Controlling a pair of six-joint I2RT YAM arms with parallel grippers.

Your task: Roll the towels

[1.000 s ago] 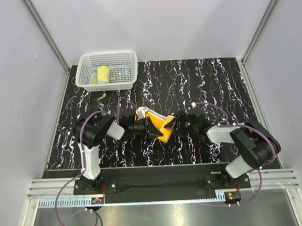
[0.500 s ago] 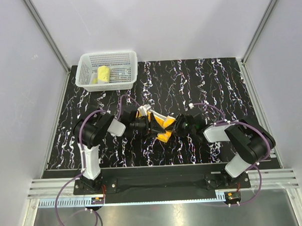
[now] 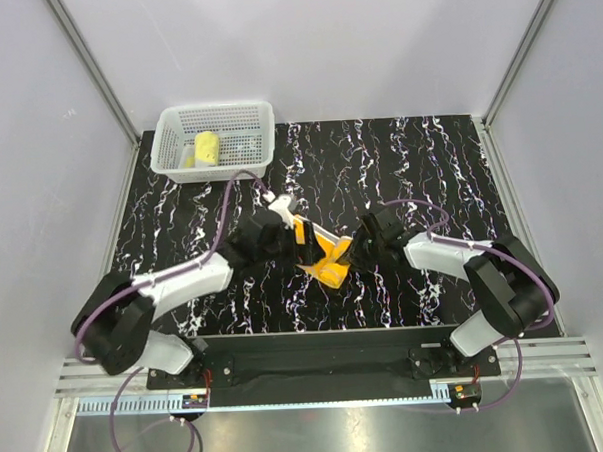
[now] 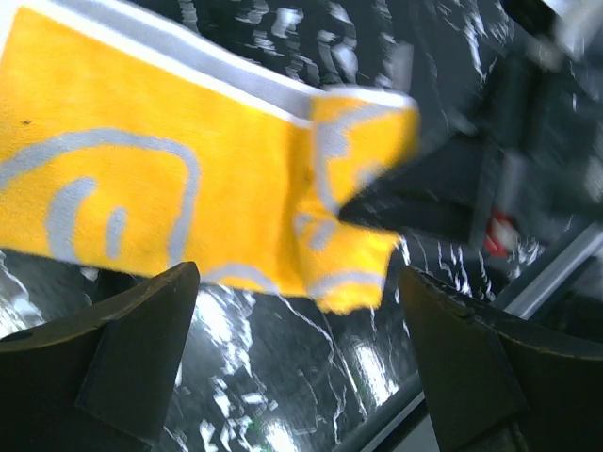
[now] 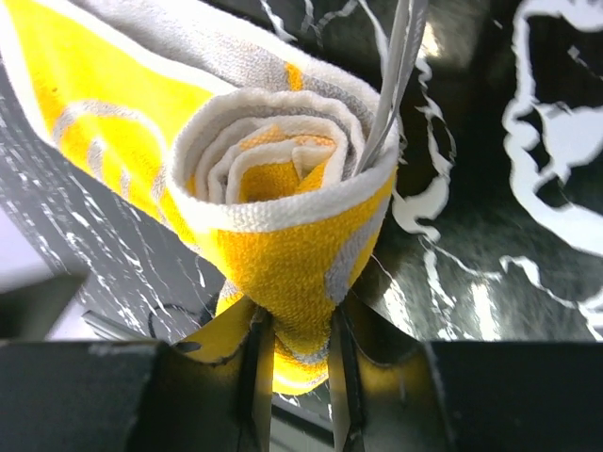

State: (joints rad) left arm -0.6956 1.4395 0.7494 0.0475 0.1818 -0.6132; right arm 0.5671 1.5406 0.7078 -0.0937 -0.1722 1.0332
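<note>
Left gripper (image 4: 300, 320) has let go and stands spread over the orange towel (image 3: 321, 255) at mid-mat (image 3: 429, 170), while right gripper (image 5: 294, 353) pinches its rolled end: roll judged part-formed.

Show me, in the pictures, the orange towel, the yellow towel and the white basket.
orange towel (image 3: 326, 257): top external view, on its orange face between the arms.
yellow towel (image 3: 207, 148): top external view, middle of the roll.
white basket (image 3: 229, 169): top external view, on its near wall.
</note>
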